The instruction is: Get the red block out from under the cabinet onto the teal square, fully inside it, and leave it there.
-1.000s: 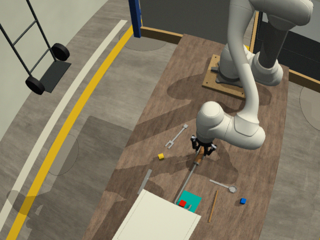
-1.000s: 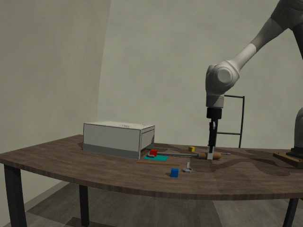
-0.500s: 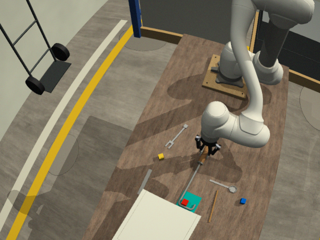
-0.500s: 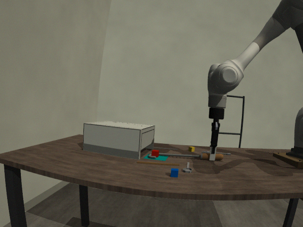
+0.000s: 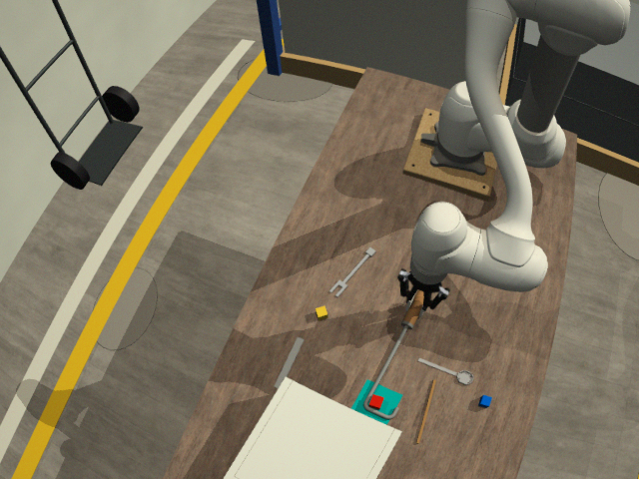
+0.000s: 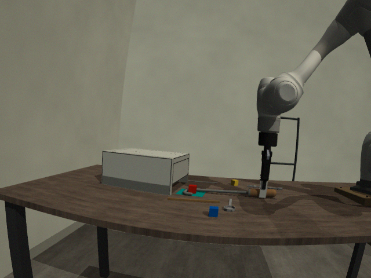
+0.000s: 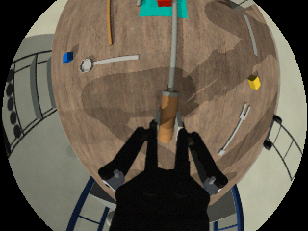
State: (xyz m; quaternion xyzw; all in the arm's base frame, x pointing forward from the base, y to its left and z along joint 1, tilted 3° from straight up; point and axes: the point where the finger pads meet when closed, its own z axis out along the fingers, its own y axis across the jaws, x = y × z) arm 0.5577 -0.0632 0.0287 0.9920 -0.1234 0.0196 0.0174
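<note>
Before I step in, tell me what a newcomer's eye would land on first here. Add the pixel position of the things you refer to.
The red block (image 5: pixel 375 401) (image 6: pixel 192 189) (image 7: pixel 165 3), bright against the teal square (image 5: pixel 391 399) (image 6: pixel 200 193) (image 7: pixel 148 11), just outside the white cabinet (image 5: pixel 319 433) (image 6: pixel 136 167). Then the gripper (image 5: pixel 416 303) (image 6: pixel 262 193) (image 7: pixel 167 115), clamped on the wooden handle of a long hooked rod (image 5: pixel 390 359) (image 6: pixel 223 191) (image 7: pixel 173 53) reaching to that block.

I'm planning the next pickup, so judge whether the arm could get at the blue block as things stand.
Probably not right away: its gripper is shut on the hook's wooden handle, though nothing seems to cover the blue block.
</note>
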